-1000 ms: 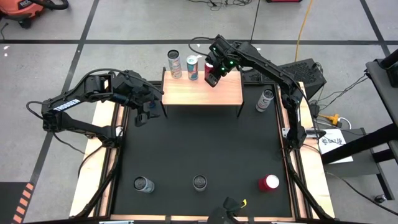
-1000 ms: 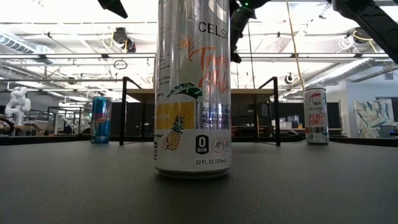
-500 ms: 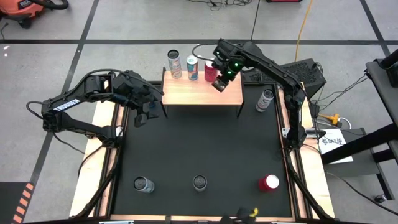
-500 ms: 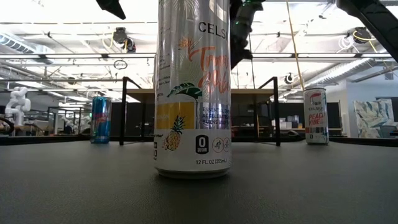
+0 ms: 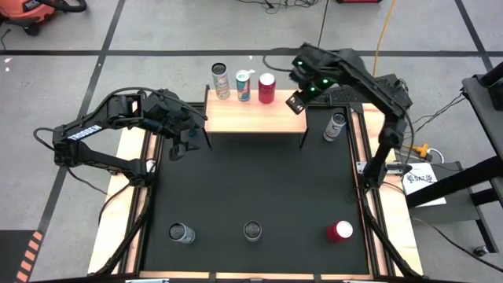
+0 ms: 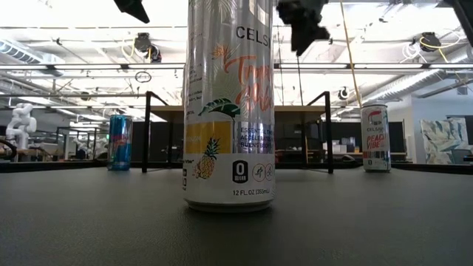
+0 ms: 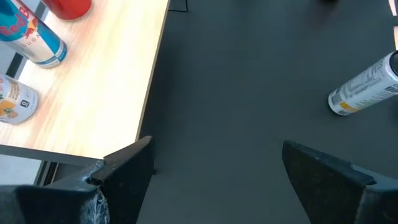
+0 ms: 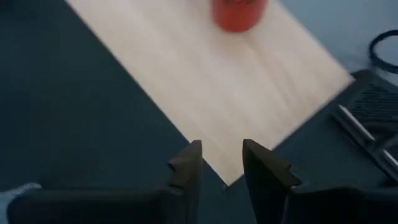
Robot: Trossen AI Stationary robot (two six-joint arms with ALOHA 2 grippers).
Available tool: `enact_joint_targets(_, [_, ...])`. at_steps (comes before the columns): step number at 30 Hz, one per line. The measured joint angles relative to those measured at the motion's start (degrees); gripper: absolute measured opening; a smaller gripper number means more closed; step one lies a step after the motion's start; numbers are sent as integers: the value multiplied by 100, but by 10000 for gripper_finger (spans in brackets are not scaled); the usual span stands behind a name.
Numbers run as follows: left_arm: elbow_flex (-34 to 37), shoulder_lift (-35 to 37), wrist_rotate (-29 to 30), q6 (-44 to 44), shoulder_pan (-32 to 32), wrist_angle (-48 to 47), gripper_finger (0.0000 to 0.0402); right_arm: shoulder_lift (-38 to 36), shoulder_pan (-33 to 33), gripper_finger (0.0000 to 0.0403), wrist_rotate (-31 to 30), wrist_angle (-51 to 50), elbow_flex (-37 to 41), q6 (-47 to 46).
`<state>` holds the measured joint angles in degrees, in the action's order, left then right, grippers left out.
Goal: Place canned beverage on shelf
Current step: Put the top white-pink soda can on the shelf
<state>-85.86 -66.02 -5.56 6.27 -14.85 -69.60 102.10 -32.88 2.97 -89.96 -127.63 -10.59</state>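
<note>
Red can point(image 5: 266, 88) is now standing free on the shelf point(image 5: 255, 119), at its far edge, third in the row beside the teal-and-white can point(image 5: 243, 86) and the silver can point(image 5: 221, 82) at the far left corner. A second ago the right gripper point(image 5: 296, 103) was on top of that can; it has since pulled off toward the shelf's right end, hovering over the near right corner. Its fingers point(image 8: 186, 168) are narrowly parted with nothing between them. So this placement looks done — one slot left at the far edge.

Left gripper point(image 5: 182, 141) hasn't moved: parked just off the shelf's left edge, fingers point(image 7: 127, 168) spread wide, holding nothing.

Still on the black mat point(image 5: 251, 181): a can point(image 5: 336, 126) near the right edge, three along the near edge — two silver-topped point(image 5: 181, 233) point(image 5: 252, 230), one red point(image 5: 339, 231). Likely next pick is the right-edge one.
</note>
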Motion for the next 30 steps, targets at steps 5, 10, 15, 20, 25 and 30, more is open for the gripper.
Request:
enact_joint_targets(5, [0,0,-20,-1,0,-17,350,-458,0,98,-359,-3,0,-224])
enact_joint_targets(10, [0,0,-22,-3,0,-15,350,-802,0,98,-473,77,0,-253])
enact_joint_targets(15, [0,0,-22,1,0,-17,350,-1016,0,98,-479,465,0,-369])
enact_joint_targets(20, [0,0,-22,1,0,-30,350,-1067,0,98,-620,561,0,-413])
enact_joint_targets(25, [0,0,-22,1,0,-37,350,-1032,0,98,-917,421,0,-379])
enact_joint_targets(30, [0,0,-22,1,0,-37,350,-1029,0,98,-910,468,0,-331])
